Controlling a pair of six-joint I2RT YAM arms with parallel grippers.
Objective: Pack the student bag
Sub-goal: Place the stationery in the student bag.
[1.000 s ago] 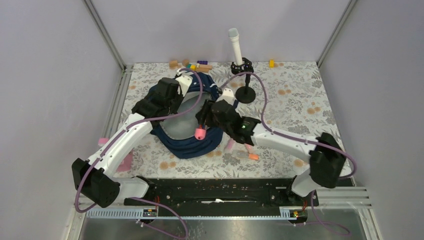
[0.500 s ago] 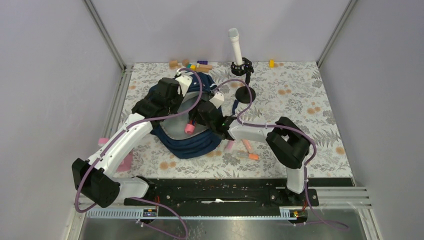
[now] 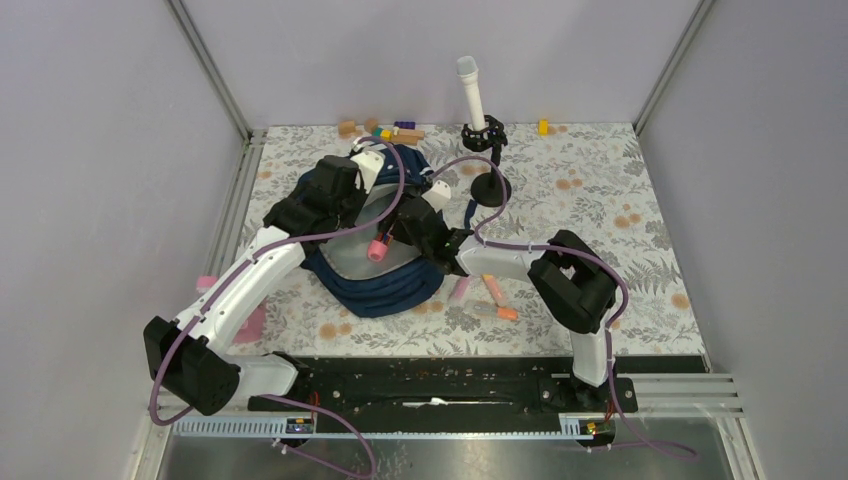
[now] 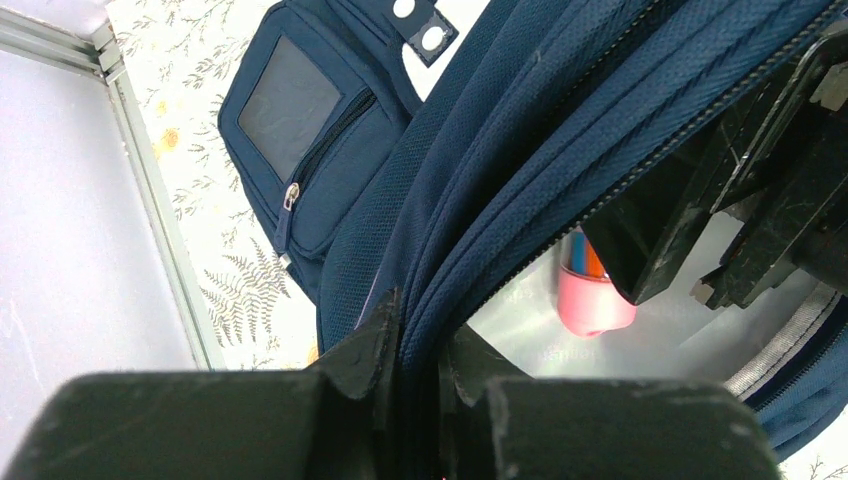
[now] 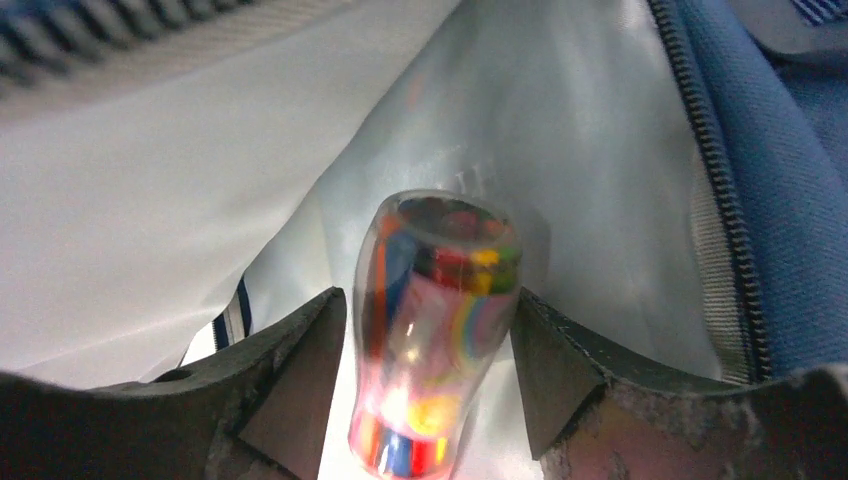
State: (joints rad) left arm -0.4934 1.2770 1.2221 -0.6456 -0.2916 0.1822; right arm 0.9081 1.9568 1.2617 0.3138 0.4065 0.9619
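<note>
Robot lab cell, plain grey walls [image 3: 100,150], aluminium frame posts [image 3: 208,70]

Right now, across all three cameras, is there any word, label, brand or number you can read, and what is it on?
Nothing is legible in any view.
Faint print on the grey lining of the student bag, beside the pink-capped container: too blurred to read.
The container's coloured contents: no letters visible.
The bag's front window pocket: no text shows.
</note>
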